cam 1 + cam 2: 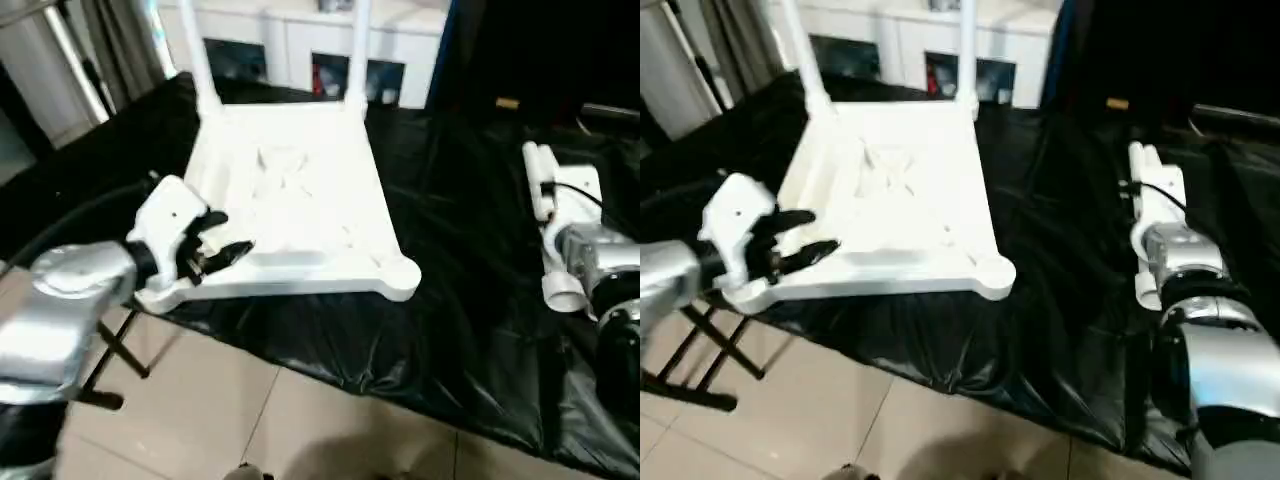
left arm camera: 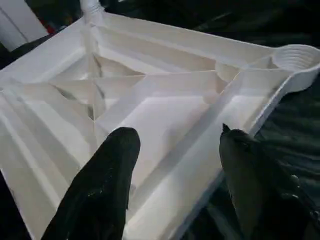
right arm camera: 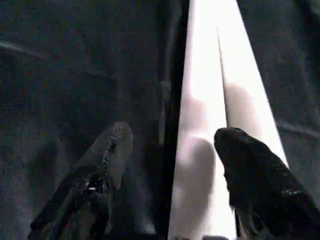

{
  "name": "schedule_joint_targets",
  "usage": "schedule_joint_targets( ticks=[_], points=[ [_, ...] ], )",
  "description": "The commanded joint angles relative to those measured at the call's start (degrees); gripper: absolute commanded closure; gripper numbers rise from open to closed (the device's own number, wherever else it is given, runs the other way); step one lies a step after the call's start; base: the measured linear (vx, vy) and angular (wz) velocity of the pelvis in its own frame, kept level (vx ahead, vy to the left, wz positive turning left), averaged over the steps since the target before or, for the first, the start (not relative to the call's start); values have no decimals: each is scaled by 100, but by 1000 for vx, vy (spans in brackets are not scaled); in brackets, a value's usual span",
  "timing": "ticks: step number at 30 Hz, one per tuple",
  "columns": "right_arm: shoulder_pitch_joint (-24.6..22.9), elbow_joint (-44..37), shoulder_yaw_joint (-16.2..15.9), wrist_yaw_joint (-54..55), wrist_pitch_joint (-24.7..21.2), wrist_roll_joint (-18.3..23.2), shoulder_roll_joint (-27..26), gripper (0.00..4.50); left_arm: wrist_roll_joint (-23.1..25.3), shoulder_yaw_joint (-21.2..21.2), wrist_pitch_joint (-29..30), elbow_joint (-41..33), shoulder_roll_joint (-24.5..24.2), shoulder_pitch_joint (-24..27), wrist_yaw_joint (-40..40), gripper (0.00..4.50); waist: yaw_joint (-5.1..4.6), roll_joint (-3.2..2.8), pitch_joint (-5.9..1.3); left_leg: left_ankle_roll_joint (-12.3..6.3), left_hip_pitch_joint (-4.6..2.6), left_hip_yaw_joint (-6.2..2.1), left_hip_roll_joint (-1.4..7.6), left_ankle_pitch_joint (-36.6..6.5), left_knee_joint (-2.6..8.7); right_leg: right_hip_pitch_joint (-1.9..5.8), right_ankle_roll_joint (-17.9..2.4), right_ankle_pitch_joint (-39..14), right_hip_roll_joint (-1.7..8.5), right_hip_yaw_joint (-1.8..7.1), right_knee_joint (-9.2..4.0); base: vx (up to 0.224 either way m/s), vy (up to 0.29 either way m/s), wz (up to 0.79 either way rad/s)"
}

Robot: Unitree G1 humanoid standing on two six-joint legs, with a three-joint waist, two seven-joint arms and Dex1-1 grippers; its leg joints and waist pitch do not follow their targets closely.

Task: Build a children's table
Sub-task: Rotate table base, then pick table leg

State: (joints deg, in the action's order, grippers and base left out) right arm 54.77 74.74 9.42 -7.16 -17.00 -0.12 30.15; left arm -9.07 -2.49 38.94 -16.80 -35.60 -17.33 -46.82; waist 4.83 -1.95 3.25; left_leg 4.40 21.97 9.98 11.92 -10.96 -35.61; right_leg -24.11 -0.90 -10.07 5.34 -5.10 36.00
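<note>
I find the white plastic rectangular tabletop (image 1: 300,200) lying ribbed underside up on the worktop draped in black sheeting (image 1: 470,300), presumably so its corner sockets face upward to take legs. Two white tubular legs (image 1: 356,50) already stand in the far sockets. The near right socket (image 2: 297,57) is a round threaded cup with nothing in it. My left pincer (image 1: 215,245) hovers over the near left corner, its black fingers (image 2: 100,185) apart and clamped on nothing. Two more white tubular legs (image 1: 540,180) lie side by side on the sheeting at right. My right pincer (image 3: 172,165) sits above them, jaws apart with one leg between, not yet closed on it.
</note>
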Motion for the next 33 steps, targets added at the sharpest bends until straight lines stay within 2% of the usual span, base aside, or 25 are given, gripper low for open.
schedule_joint_targets(
  ticks=[1, 5, 7, 9, 11, 14, 15, 17, 25, 30, 33],
  points=[
    [183, 83, 84, 25, -146, 37, 102, 150, -90, -28, 122, -183, -131, 49, -127, 157, 16, 82, -364, -91, -66, 36, 33, -1232, 400, 308, -1278, -1465, 218, 222, -398, 0, 0, 0],
    [184, 146, 100, -27, -227, 46, 129, 150, -202, -31, 293, -309, -220, 59, -201, 157, 30, 91, -347, -26, -69, 23, 29, -1381, 410, 285, -1127, -1739, 218, 216, -422, 0, 0, 0],
    [184, 199, 102, -118, -366, 42, 161, 150, -362, -19, 469, -454, -331, 68, -320, 157, 35, 89, -344, -7, -58, 17, 24, -1385, 410, 283, -1113, -1745, 216, 214, -420, 0, 0, 0],
    [182, 244, 116, -244, -555, 45, 225, 150, -601, 10, 653, -655, -457, 82, -524, 157, 39, 104, -344, 3, -53, 10, 34, -1358, 417, 288, -1142, -1676, 211, 210, -405, 0, 0, 0],
    [185, 257, 128, -213, -517, 16, 278, 150, -731, 16, 753, -773, -503, 99, -612, 157, 42, 113, -346, 2, -33, 13, 31, -1267, 409, 299, -1194, -1519, 212, 211, -388, 0, 0, 0],
    [230, 249, 247, -154, -349, 81, 356, 150, -767, 18, 787, -837, -497, 101, -585, 157, 45, 121, -341, -9, -28, 17, 29, -1213, 406, 301, -1213, -1451, 213, 215, -385, 0, 0, 0],
    [240, 250, 258, -142, -327, 81, 392, 150, -776, 21, 818, -860, -487, 98, -555, 157, 39, 150, -336, -18, -24, 21, 22, -1213, 403, 302, -1197, -1484, 212, 213, -389, 0, 0, 0],
    [236, 261, 239, -189, -337, 63, 450, 150, -770, 42, 839, -871, -505, 102, -544, 157, 39, 149, -330, -21, -28, 20, 20, -1203, 403, 303, -1157, -1552, 210, 213, -398, 0, 0, 0],
    [50, 323, 167, -515, -641, -17, 459, 150, -900, 72, 975, -950, -647, 143, -547, 157, 34, 164, -312, -23, -20, 13, 26, -1249, 407, 305, -1151, -1648, 214, 209, -404, 0, 0, 0],
    [48, 359, 473, -779, -883, 234, 435, 150, -987, 44, 1054, -1013, -745, 177, -581, 157, 49, 180, -295, -37, -23, 16, 32, -1280, 412, 298, -1152, -1727, 212, 209, -411, 0, 0, 0],
    [98, 369, 493, -929, -1058, 260, 459, 164, -1045, 20, 1105, -1051, -801, 210, -635, 154, 54, 165, -297, -29, -23, 11, 35, -1255, 413, 298, -1172, -1687, 212, 206, -405, 0, 0, 0]
  ],
)
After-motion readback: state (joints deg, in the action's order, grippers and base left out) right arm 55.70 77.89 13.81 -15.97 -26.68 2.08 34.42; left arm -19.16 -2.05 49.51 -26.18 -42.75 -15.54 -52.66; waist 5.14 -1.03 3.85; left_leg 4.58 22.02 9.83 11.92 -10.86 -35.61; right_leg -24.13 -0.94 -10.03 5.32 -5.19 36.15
